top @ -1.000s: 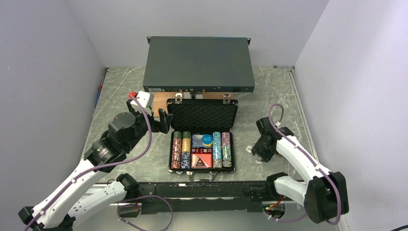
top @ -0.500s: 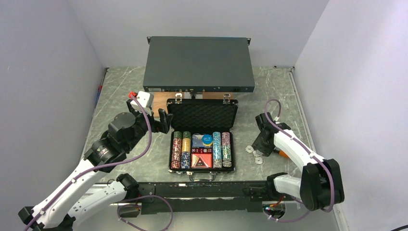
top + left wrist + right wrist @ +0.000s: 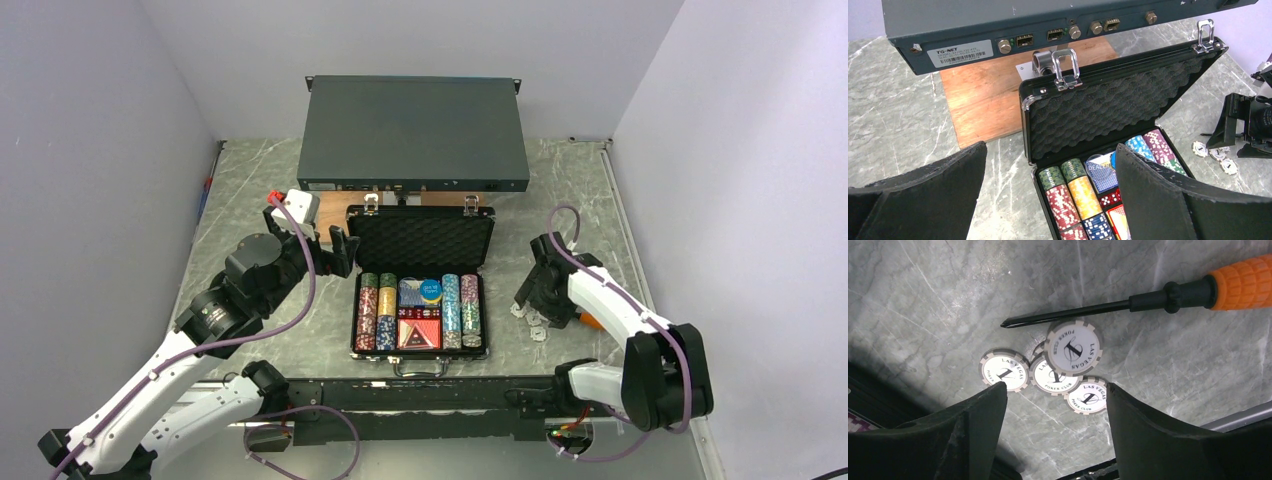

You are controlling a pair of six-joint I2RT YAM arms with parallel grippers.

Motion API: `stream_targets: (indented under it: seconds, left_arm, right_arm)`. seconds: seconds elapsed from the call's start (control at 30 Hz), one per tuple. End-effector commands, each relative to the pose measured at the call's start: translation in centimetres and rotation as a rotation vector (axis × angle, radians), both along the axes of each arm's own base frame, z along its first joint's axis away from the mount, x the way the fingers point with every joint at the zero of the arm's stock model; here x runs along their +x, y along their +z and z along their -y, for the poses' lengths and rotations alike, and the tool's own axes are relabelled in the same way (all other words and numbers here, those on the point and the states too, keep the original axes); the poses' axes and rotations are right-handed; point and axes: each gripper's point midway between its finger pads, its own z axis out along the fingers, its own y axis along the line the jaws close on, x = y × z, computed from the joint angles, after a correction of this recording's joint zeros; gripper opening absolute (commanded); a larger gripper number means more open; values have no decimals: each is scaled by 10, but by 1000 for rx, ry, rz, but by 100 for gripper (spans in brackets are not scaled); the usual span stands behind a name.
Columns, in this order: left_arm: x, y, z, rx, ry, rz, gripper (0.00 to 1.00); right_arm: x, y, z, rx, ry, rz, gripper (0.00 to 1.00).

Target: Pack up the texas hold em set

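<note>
Right wrist view: looking straight down on a little heap of white chips [image 3: 1058, 371], lying flat on the table [image 3: 923, 300], some piled on others, outside the briefcase [image 3: 420, 238] and off to its right side. Just beside the heap, the thin tip of a screwdriver [image 3: 1148, 302], very near the top chip [image 3: 1073, 348]. Hanging over the heap with the right gripper [image 3: 1055, 392], spread wide and holding nothing. Wide open and holding nothing too with the left gripper [image 3: 1050, 160], up by the left side of the open case, with rows of colored chips inside. Probably time to pick up the loose chips. Best to go for the top chip first, being bare on top. Come down slowly, one finger on each side of its edge, then close softly. Hard to grab something so flat, so maybe push it a little to tip up an edge. Keep clear of the screwdriver, and try not to knock the other chips away.
</note>
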Motion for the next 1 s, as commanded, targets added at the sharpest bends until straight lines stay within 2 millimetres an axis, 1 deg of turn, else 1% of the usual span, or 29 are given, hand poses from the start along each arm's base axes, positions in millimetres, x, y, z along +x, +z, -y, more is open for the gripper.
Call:
stream_targets:
  seconds: [0.0, 0.17, 0.23, 0.33, 0.4, 0.5, 0.63, 0.7, 0.8, 0.9, 0.97]
  left_arm:
    - [1, 9, 3, -20, -13, 29, 99]
    - [0, 10, 3, -24, -15, 33, 99]
    - [1, 9, 3, -23, -14, 32, 99]
    - [1, 9, 3, -22, -16, 30, 99]
    - [1, 9, 3, -22, -14, 32, 99]
    - [1, 9, 3, -20, -12, 30, 100]
    - [1, 8, 3, -20, -14, 29, 99]
    - [1, 8, 4, -19, -17, 27, 99]
    - [1, 8, 4, -16, -18, 23, 99]
    - [1, 9, 3, -15, -13, 28, 99]
    - [1, 9, 2, -15, -11, 28, 99]
  right_arm:
    - [-2, 9, 1, 9, 1, 9, 75]
    - [-11, 1, 2, 12, 13, -23, 80]
    - [-17, -2, 3, 8, 8, -48, 76]
    - [-18, -5, 4, 3, 15, -60, 76]
    - [-13, 1, 7, -15, -7, -30, 76]
    - [2, 8, 11, -5, -29, 71, 77]
    - [6, -1, 26, 16, -96, 31, 75]
    - [11, -1, 30, 15, -105, 37, 74]
    - [21, 1, 32, 27, -102, 60, 74]
    - [23, 0, 36, 28, -113, 38, 73]
    - [24, -3, 33, 44, -105, 30, 73]
